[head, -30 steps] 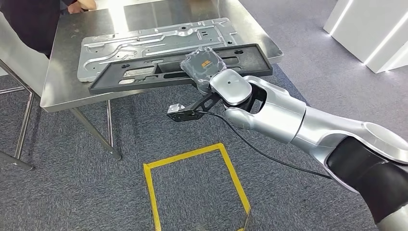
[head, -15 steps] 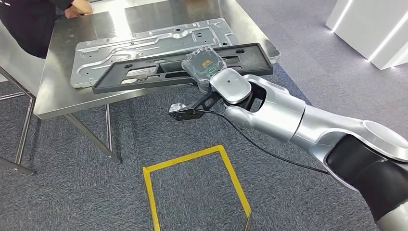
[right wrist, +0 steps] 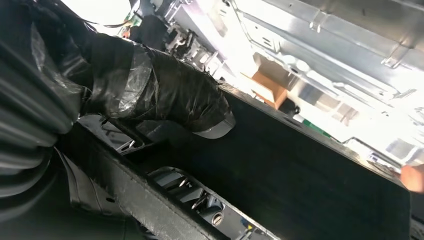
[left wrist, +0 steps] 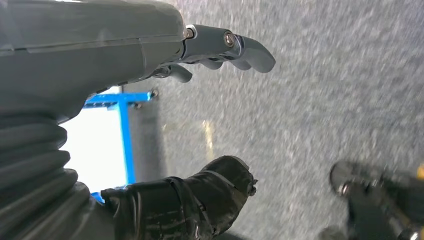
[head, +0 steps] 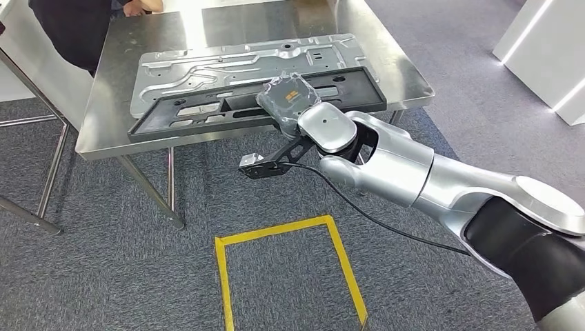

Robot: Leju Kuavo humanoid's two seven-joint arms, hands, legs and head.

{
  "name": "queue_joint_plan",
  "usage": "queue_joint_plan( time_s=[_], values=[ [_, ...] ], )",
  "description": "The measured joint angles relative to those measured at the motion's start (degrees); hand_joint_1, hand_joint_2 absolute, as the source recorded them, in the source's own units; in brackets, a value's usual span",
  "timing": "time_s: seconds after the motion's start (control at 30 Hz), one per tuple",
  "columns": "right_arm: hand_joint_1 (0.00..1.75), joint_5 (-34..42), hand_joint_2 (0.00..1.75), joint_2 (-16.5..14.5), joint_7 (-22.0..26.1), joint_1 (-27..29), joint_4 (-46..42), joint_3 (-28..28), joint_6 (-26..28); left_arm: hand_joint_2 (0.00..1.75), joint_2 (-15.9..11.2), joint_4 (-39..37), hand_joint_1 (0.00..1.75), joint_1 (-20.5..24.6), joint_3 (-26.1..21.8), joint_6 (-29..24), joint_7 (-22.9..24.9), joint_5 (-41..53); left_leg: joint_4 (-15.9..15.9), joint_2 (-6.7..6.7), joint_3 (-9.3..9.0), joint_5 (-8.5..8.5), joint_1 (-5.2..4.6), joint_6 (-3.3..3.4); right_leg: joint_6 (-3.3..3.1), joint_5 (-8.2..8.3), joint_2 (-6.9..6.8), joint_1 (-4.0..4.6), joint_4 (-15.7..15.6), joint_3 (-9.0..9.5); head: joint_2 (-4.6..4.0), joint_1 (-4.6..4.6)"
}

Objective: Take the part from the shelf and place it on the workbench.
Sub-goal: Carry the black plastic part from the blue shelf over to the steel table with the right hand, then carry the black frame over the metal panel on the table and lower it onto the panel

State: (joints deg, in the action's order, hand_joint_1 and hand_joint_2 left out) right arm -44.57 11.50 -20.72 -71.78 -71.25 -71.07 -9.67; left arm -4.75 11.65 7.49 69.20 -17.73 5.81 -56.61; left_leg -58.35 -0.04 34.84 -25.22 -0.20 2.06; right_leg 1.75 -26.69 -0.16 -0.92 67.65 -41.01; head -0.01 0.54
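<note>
- Right hand [head: 290, 98] grips my long black part [head: 207, 110] near its middle, so it stays balanced.
- Beyond the hand, the part hangs over the counter [head: 103, 103], above a silver plate [head: 207, 58], not yet released.
- Left hand [left wrist: 200, 125] is empty, fingers apart, facing carpet.

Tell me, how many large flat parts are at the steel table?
2. A silver metal plate lies flat on the steel table. A long black part, held by the right hand, lies along the near edge, overlapping the plate.
</note>
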Motion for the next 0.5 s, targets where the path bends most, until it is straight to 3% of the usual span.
queue_joint_plan(
  time_s=[0.07,0.13,0.23,0.3,0.37,0.4,0.43,0.5],
  values=[
    [1.75,0.00,1.75,-0.03,0.02,-0.27,0.10,-0.02,0.04,1.75,0.00,0.00,0.00,-0.01,0.00,0.02,-0.02,-0.01,-1.01,-0.28,0.23,-0.87,-0.14,-0.61,-0.30,2.32,0.06,0.02,-5.92,2.43,-0.01,-0.03],
    [1.75,0.00,1.75,-0.06,0.10,-0.34,0.16,-0.03,0.07,1.75,-0.01,0.00,0.00,0.00,0.00,0.00,-0.01,0.02,-1.40,-0.39,0.46,-1.30,-0.27,-1.12,-0.80,2.00,0.12,0.26,-7.21,3.16,-0.01,-0.06],
    [1.75,-0.01,1.75,-0.08,0.13,-0.31,0.20,-0.03,0.07,1.75,-0.02,0.00,0.00,-0.11,-0.01,-0.11,0.05,0.06,-2.56,-0.35,0.76,-2.40,-0.11,-1.93,-1.70,1.90,0.11,-0.05,-7.73,3.78,0.00,-0.15],
    [1.75,-0.02,1.75,-0.12,0.09,-0.38,0.22,-0.03,0.05,1.75,0.00,0.00,0.00,-0.16,-0.01,-0.18,0.11,0.07,-7.83,-0.28,3.25,-4.93,0.19,-2.65,-2.19,1.70,0.12,-0.24,-8.04,4.44,-0.01,-0.39],
    [1.75,-0.02,1.75,-0.15,0.08,-0.24,0.23,-0.04,0.02,1.75,-0.01,0.00,0.00,-0.17,0.00,-0.24,0.13,0.07,-14.55,-0.25,6.97,-7.01,0.53,-3.16,-2.41,1.28,0.15,-0.23,-8.06,4.98,-0.01,-0.48],
    [1.75,-0.02,1.75,-0.15,0.09,-0.10,0.23,-0.05,0.01,1.75,-0.01,0.00,0.00,-0.20,0.00,-0.25,0.14,0.07,-15.99,-0.25,8.08,-6.72,0.66,-3.30,-2.40,1.01,0.18,-0.24,-8.06,5.31,-0.01,-0.48],
    [1.75,-0.02,1.75,-0.16,0.11,0.02,0.24,-0.07,0.01,1.75,-0.01,0.00,0.00,-0.24,0.00,-0.26,0.14,0.07,-15.30,-0.24,8.21,-5.32,0.76,-3.37,-2.32,0.71,0.21,-0.27,-8.05,5.72,0.00,-0.48],
    [1.75,-0.02,1.75,-0.16,0.13,0.01,0.24,-0.07,0.02,1.75,-0.01,0.00,0.00,-0.33,0.00,-0.26,0.15,0.07,-8.68,-0.22,5.93,-0.62,0.86,-3.27,-2.01,0.09,0.24,-0.37,-8.07,6.58,0.00,-0.48]
  ],
)
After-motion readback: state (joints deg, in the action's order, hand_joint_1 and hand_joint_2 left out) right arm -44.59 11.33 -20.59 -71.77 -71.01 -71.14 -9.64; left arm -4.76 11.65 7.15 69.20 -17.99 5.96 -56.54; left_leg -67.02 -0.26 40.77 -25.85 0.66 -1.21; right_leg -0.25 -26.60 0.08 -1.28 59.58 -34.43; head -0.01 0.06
